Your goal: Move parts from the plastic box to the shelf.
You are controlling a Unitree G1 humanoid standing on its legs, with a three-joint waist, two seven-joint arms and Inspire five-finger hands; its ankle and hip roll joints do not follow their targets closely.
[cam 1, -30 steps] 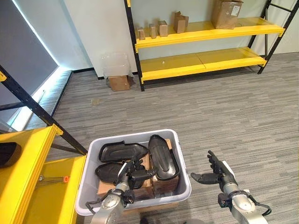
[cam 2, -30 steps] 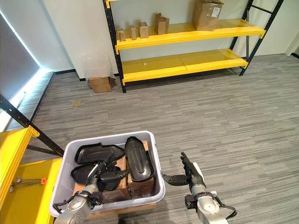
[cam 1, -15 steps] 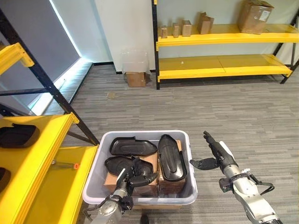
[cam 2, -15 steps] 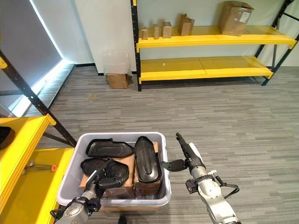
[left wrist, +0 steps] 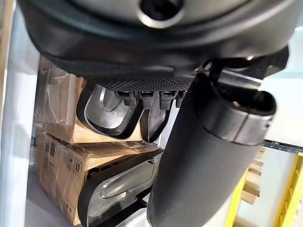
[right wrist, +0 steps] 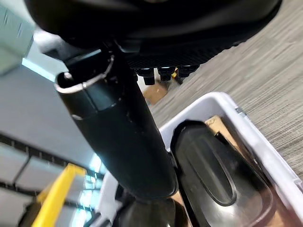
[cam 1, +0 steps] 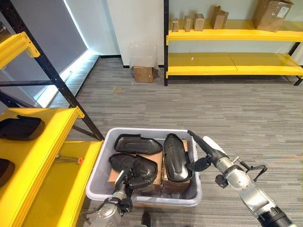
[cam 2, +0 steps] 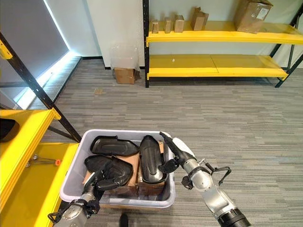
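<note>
Inside our grey plastic box (cam 1: pixel 102 163), left hand (cam 1: pixel 131 176) open over a black part (cam 1: pixel 135 165), right hand (cam 1: pixel 206 150) spread beside the upright part (cam 1: pixel 176 157).

Parts (cam 1: pixel 176 157) glossy black plastic; box (cam 1: pixel 191 196) smooth grey plastic; cartons (cam 1: pixel 158 168) matt cardboard.

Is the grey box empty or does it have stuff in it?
Not empty. The grey box holds black parts lying on cardboard boxes.

Storeroom/warehouse: yellow racking (cam 1: pixel 227 35) w/ cardboard boxes (cam 1: pixel 271 7).
</note>
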